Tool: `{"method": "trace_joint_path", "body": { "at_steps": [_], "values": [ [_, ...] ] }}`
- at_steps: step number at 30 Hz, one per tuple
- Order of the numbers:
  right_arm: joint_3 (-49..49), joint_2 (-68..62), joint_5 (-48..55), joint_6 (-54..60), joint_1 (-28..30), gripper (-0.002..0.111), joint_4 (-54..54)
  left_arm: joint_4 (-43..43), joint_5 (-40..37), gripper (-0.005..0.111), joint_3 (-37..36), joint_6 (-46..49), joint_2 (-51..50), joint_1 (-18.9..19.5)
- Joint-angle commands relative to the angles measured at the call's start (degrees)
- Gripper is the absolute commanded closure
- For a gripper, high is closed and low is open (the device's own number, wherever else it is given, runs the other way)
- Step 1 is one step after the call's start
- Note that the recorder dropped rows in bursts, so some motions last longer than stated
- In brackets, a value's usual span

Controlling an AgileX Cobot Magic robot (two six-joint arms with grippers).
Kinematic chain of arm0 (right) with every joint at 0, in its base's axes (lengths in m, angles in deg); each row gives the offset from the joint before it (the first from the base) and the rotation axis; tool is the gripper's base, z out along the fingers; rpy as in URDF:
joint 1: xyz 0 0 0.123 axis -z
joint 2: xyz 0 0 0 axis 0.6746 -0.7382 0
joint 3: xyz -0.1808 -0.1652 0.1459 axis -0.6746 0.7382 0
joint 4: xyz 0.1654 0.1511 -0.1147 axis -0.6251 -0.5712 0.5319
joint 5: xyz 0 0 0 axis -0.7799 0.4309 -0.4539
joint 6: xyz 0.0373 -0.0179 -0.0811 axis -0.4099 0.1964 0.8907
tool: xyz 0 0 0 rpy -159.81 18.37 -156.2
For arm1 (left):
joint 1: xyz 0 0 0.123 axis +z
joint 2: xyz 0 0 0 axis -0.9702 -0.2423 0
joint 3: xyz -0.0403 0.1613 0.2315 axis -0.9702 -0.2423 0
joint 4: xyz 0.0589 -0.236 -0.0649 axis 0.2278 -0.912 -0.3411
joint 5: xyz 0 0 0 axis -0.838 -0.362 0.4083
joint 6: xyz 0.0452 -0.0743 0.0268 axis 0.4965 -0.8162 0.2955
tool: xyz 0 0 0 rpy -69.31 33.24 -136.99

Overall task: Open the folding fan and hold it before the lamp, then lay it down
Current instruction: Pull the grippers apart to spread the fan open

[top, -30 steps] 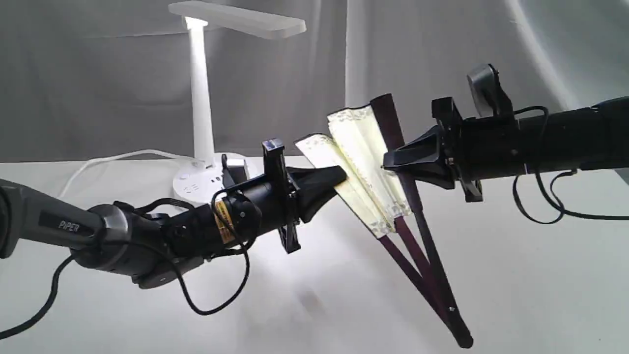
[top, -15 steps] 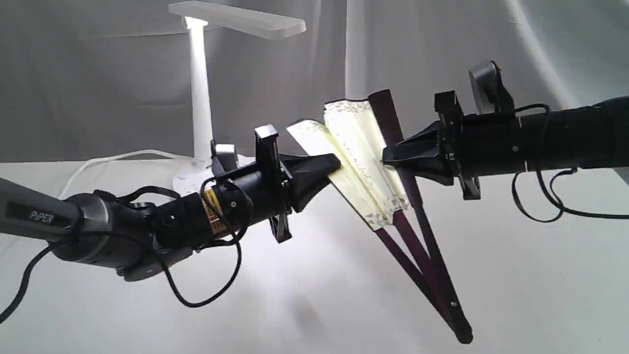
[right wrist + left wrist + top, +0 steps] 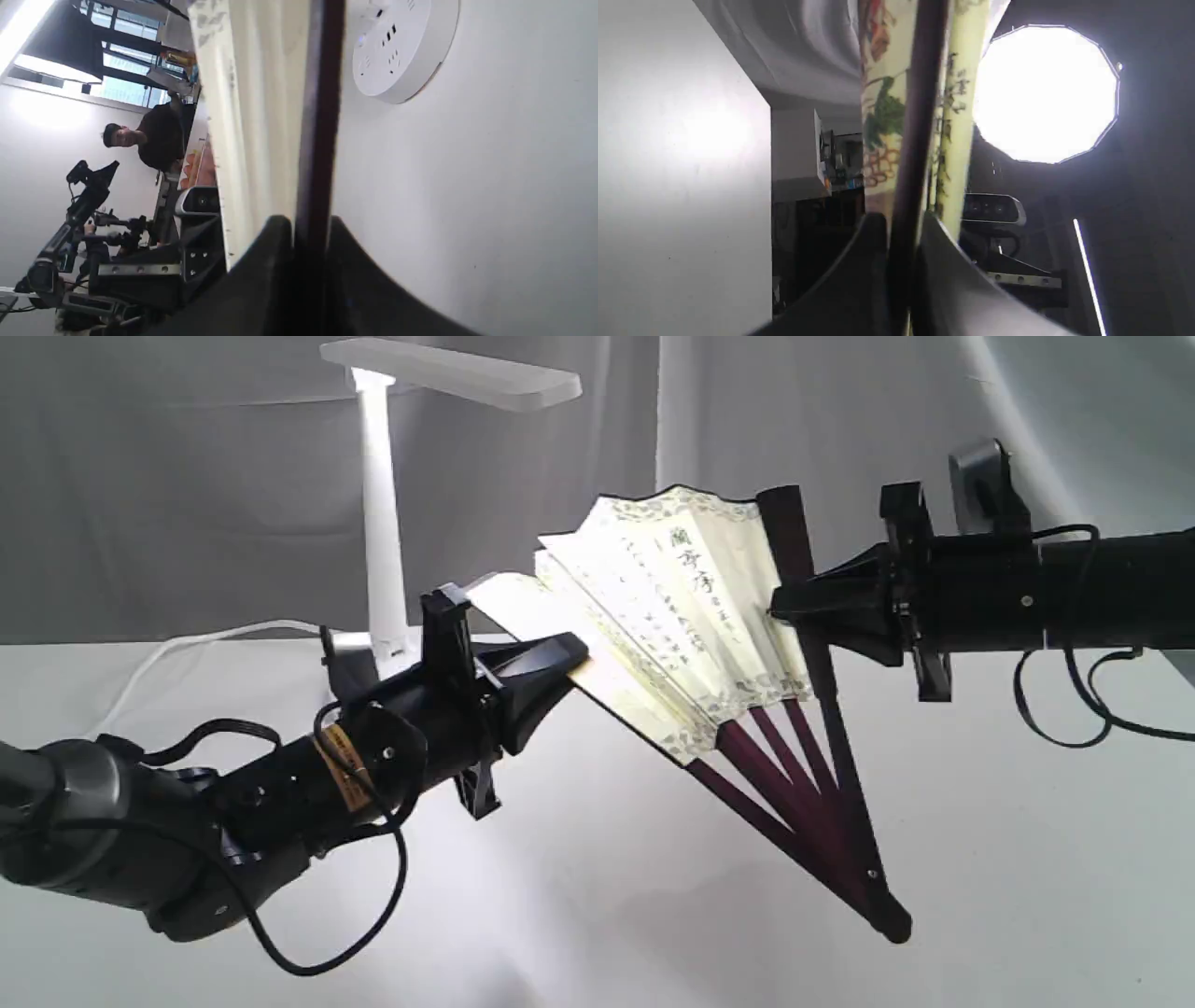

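The folding fan (image 3: pixel 672 607) hangs in mid-air, about a third spread, its cream leaf showing black calligraphy and its maroon ribs meeting at a pivot low on the right. My left gripper (image 3: pixel 574 658) is shut on the fan's left outer guard (image 3: pixel 915 140). On the other side, my right gripper (image 3: pixel 782 607) is shut on the right outer guard (image 3: pixel 317 116). The lamp (image 3: pixel 383 523) stands lit behind the left arm, its bar head above; its round base (image 3: pixel 402 46) shows in the right wrist view.
The table (image 3: pixel 1027 859) top is smooth and white, and grey drapes hang behind. The lamp's white cord (image 3: pixel 177 649) trails off to the left. A bright studio light (image 3: pixel 1045 93) fills part of the left wrist view. Beyond the table a person (image 3: pixel 149 140) stands.
The two grippers have drawn apart, the left one going left and slightly up, the right one going right and up. The fan has spread from a narrow wedge, showing calligraphy.
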Motion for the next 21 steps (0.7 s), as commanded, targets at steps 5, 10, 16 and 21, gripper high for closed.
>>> {"method": "trace_joint_path", "body": {
  "at_steps": [5, 10, 16, 21],
  "values": [
    [-0.2, 0.1, -0.7, 1.2, 4.0, 0.108, 1.1, -4.8, 2.4, 0.107, -4.8, 1.5, 5.2, -0.2],
    [-0.2, 0.1, 0.5, 1.2, 7.3, 0.108, 1.7, -7.3, 2.4, 0.107, -7.8, 3.2, 7.8, -0.3],
    [-0.2, 0.1, 1.9, 1.0, 10.9, 0.108, 2.5, -10.8, 2.4, 0.107, -10.8, 5.7, 10.6, -2.4],
    [-0.2, 0.1, 2.5, 1.0, 14.1, 0.108, 3.0, -18.7, 2.4, 0.107, -13.4, 7.6, 12.2, -6.8]
  ]
}}
